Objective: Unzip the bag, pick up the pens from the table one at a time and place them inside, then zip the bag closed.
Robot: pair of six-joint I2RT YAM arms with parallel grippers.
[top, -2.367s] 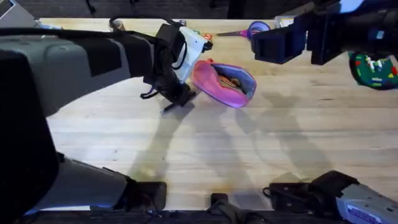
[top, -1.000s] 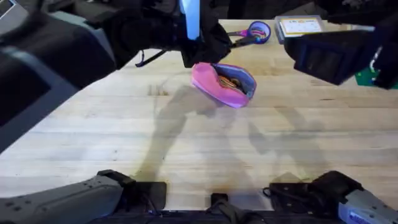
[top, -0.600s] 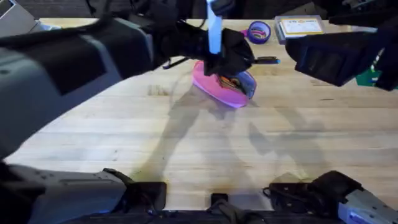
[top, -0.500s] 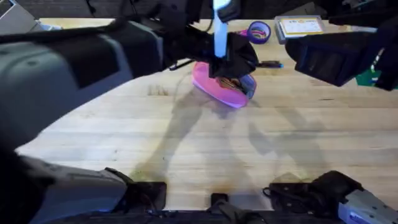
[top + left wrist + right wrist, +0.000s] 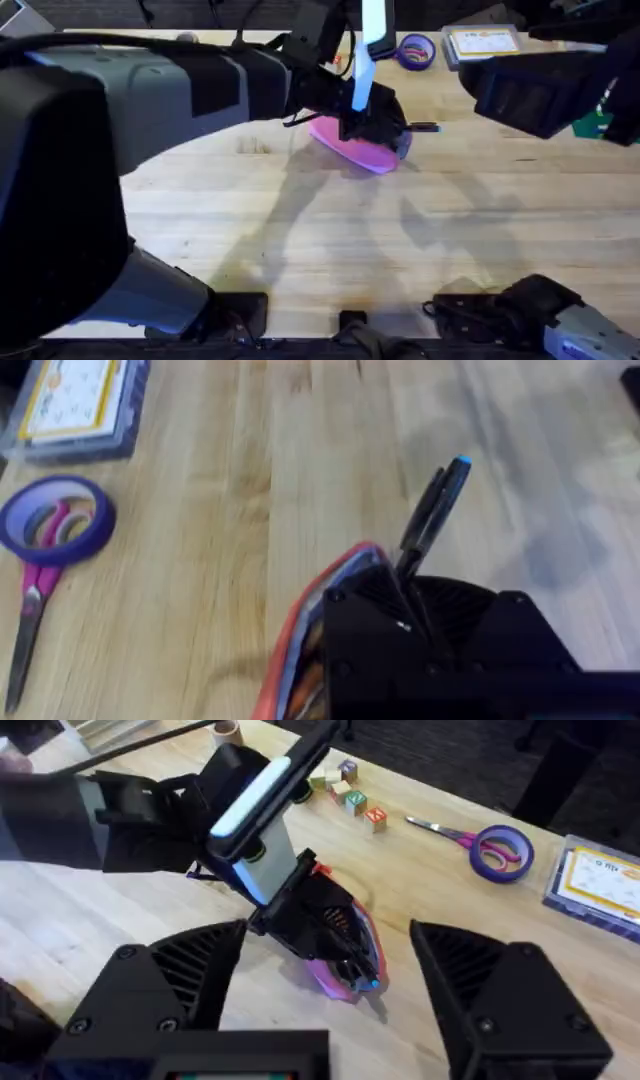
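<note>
The pink bag (image 5: 350,152) lies open on the table (image 5: 300,235), towards the back middle. My left gripper (image 5: 385,125) sits right over its opening, shut on a black pen (image 5: 425,127) that pokes out to the right. In the left wrist view the pen (image 5: 432,515) has a blue cap end and slants up from the gripper (image 5: 405,595), beside the bag's open rim (image 5: 320,595). My right gripper (image 5: 328,930) hangs open above and to the right of the bag (image 5: 350,978), holding nothing; in the overhead view it (image 5: 535,90) looms dark at the upper right.
Purple-handled scissors (image 5: 40,555) and a clear box with a white, yellow-edged label lie at the table's far edge behind the bag. Small coloured blocks (image 5: 352,795) sit further left along that edge. A green item (image 5: 600,115) is at the far right.
My left arm lifted from the table left of the bag, swung behind it and came down over the bag's opening with a pen in its grip. The right gripper stayed raised.
</note>
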